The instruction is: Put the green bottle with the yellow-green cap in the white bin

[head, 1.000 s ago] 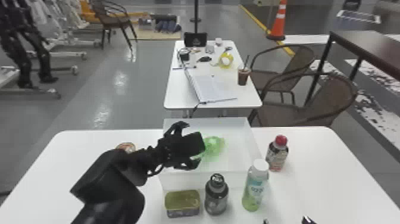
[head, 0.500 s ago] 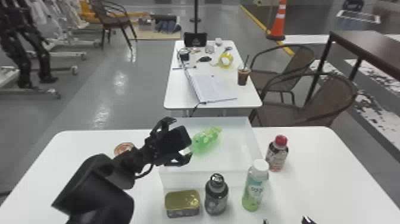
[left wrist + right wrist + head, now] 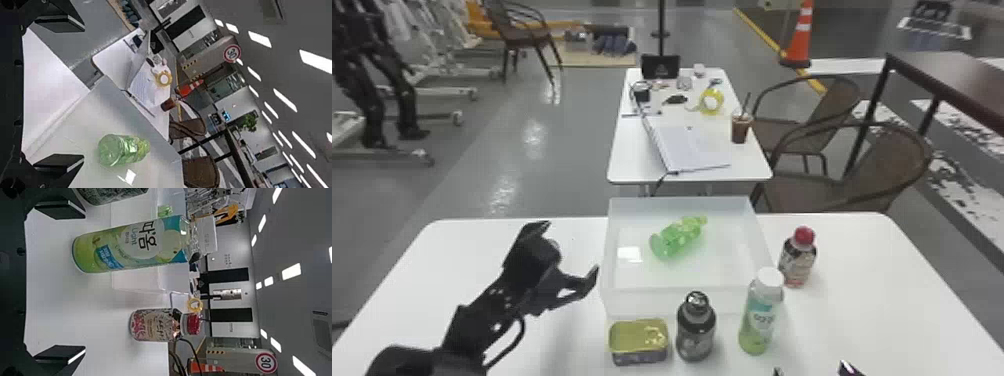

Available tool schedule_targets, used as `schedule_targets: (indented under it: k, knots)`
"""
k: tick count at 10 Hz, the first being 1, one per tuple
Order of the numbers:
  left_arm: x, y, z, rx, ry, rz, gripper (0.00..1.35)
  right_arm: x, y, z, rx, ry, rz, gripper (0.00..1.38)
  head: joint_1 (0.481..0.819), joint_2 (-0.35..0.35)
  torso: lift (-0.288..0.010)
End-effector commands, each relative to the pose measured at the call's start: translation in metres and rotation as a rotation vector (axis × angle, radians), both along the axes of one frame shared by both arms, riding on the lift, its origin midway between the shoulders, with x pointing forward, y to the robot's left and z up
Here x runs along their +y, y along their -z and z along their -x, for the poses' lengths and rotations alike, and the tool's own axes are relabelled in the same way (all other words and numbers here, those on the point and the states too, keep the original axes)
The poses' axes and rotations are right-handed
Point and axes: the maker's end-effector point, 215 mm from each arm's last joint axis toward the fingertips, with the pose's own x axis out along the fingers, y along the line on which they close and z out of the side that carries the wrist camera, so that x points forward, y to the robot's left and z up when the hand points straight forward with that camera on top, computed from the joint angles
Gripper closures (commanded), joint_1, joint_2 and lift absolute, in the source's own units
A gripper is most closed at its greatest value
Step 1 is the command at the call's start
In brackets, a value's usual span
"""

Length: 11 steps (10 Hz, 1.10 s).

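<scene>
In the head view my left gripper (image 3: pixel 572 255) stands open, left of the white bin (image 3: pixel 757 235). The green bottle (image 3: pixel 677 237) lies on its side inside the bin, touched by neither gripper. The left wrist view has the green bottle (image 3: pixel 121 149) beyond the open fingers of my left gripper (image 3: pixel 82 94). At the head view's bottom edge are the fingertips of my right gripper (image 3: pixel 814 371). In the right wrist view my right gripper (image 3: pixel 84 282) is open with nothing between its fingers.
Before the bin stand a gold-lidded tin (image 3: pixel 638 340), a dark bottle (image 3: pixel 695 327) and a white-capped bottle (image 3: pixel 761 312). A red-capped bottle (image 3: pixel 797 257) is right of the bin. Behind stands a second table (image 3: pixel 632 162) with a notebook and a drink.
My left gripper has pulled back from above the bin to its left side, leaving the green bottle lying in it. My right gripper's fingertips have kept their place.
</scene>
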Motion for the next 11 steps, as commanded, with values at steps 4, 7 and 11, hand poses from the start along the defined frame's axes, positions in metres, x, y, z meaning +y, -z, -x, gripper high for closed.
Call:
schedule_targets:
  k: [4, 7, 11]
  knots:
    - [0.108, 0.033, 0.085, -0.036, -0.236, 0.304, 0.14, 0.000, 0.001, 0.002, 0.003, -0.002, 0.005, 0.09, 0.549, 0.000, -0.100]
    - [0.147, 0.073, 0.136, -0.036, -0.432, 0.487, 0.14, 0.000, 0.002, 0.003, 0.008, -0.003, 0.007, 0.09, 0.549, 0.000, -0.100]
    - [0.135, 0.096, 0.150, -0.004, -0.483, 0.531, 0.14, 0.000, 0.001, 0.003, 0.005, -0.004, 0.009, 0.09, 0.549, 0.000, -0.100]
